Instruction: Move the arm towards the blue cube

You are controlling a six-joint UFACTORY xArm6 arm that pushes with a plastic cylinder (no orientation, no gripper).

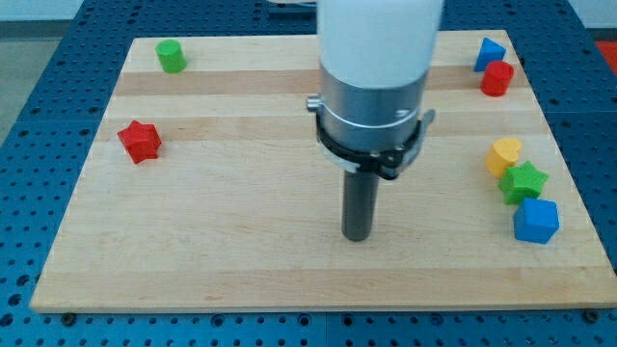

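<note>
Item one, the wooden board [241, 251]: we are looking at a pale plank top lying on a blue perforated table [39, 39], bare across its middle.

Item two, the arm [378, 58]: its white and metal body is hanging over the board's centre, ending in the dark rod. We are carrying no gripper, so nothing is being held. My tip [358, 237] is resting on open wood, touching no block.

Item three, the blue cube [536, 221]: the task's block is sitting near the board's lower right corner, well apart from my tip and to the view's right of it, at about the same height in the view.

Item four, its neighbours: a green star [523, 180] is sitting just above the cube, nearly touching, with a yellow block [503, 154] above that.

Item five, far blocks: a second blue block [489, 52] and a red cylinder [497, 78] at top right, a red star [140, 141] at left, a green cylinder [172, 55] at top left.

Step in hand: we are judging the approach as barely begun. The next move is calling for a fairly straight slide toward the view's right, staying below the green star.
</note>
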